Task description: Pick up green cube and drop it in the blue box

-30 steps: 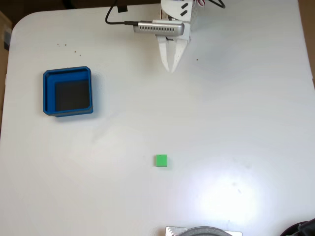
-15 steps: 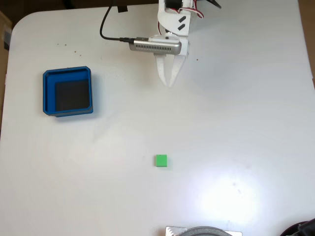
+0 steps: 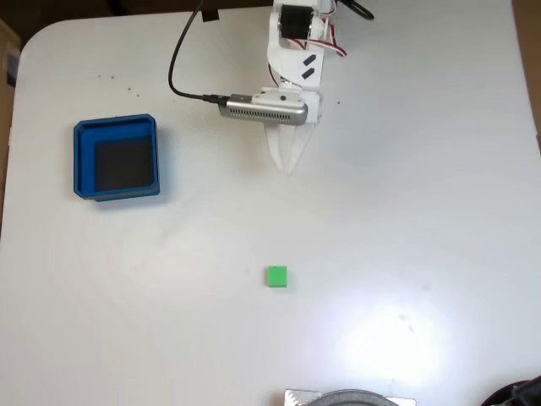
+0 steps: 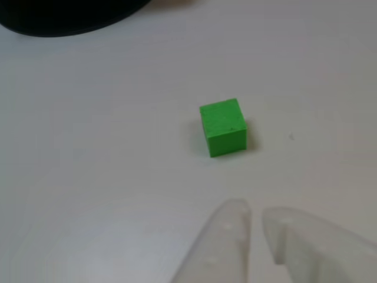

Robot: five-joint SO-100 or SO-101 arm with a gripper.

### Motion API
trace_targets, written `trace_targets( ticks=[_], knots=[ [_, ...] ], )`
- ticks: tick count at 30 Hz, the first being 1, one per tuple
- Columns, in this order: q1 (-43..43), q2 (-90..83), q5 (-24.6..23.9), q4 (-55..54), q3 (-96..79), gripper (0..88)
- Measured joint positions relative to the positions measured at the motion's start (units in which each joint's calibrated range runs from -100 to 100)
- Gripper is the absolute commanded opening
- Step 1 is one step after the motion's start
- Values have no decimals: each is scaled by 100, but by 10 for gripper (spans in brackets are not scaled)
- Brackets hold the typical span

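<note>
The green cube [image 3: 276, 277] lies alone on the white table, a little below centre in the fixed view. The blue box [image 3: 115, 123] stands at the left, its dark floor bare. My gripper [image 3: 287, 169] hangs from the arm at the top centre. It points down toward the cube and is well short of it, its white fingers drawn together with nothing between them. In the other view the cube [image 4: 222, 127] sits just above centre. The gripper [image 4: 256, 213] rises from the bottom edge below it with a narrow slit between the fingertips.
A silver camera bar [image 3: 264, 108] with a black cable [image 3: 176, 63] rides on the wrist. A round grey object [image 3: 351, 397] sits at the table's bottom edge, a dark one [image 3: 520, 393] at the bottom right. A black curved shape [image 4: 65, 15] shows top left.
The arm has reached down the fixed view toward the cube, the fingertips travelling roughly a third of the way there. Cube and box have not moved.
</note>
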State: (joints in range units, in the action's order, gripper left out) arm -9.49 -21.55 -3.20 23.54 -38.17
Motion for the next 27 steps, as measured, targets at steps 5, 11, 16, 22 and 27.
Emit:
trace_targets(
  ticks=[5,11,16,22,27],
  knots=[
    [0,668,0,0,555,21],
    [0,1437,0,41,1396,21],
    [0,2139,0,1076,2282,21],
    [0,2941,0,2871,3955,21],
    [0,3835,20,3384,5306,21]
  ],
)
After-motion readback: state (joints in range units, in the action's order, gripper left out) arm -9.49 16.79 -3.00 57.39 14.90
